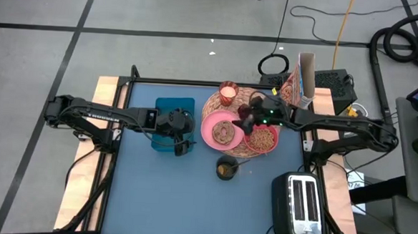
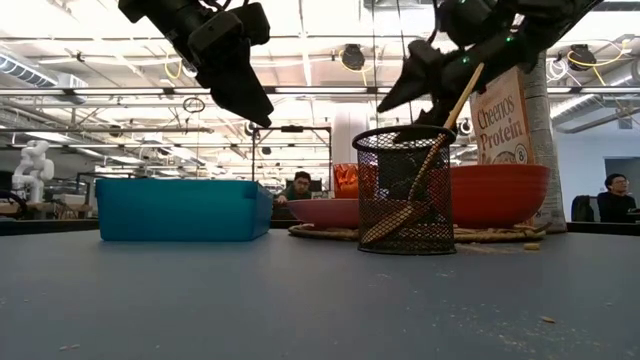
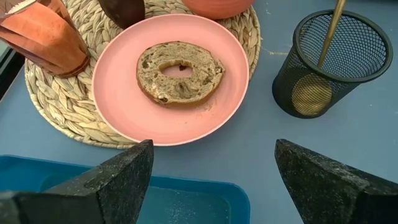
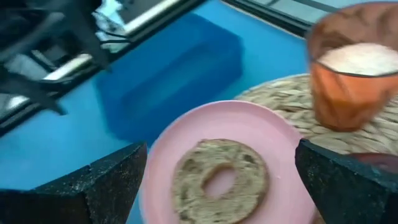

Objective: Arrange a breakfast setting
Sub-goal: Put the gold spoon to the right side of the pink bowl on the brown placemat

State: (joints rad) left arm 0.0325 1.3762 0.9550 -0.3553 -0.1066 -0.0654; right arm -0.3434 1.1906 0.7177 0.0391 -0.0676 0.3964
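Observation:
A round woven straw placemat [image 1: 213, 103] lies at the table's far middle. On it are a pink plate [image 1: 210, 130] with a bagel [image 3: 180, 71], a coral-red bowl [image 1: 263, 139] of cereal, a candle glass [image 1: 228, 94] and a dark-red fruit [image 3: 121, 9]. The orange Cheerios Protein box [image 1: 300, 82] stands upright behind the bowl. My right gripper [image 1: 243, 122] hovers open over the plate's far right side, holding nothing. My left gripper [image 1: 182, 144] is open and empty above the right end of a blue bin [image 1: 172, 108], left of the plate.
A black mesh cup [image 1: 227, 168] with a wooden spoon stands near the plate on its near side. A toaster [image 1: 301, 204] sits at the near right corner. People sit in the room beyond the far edge [image 2: 300, 185].

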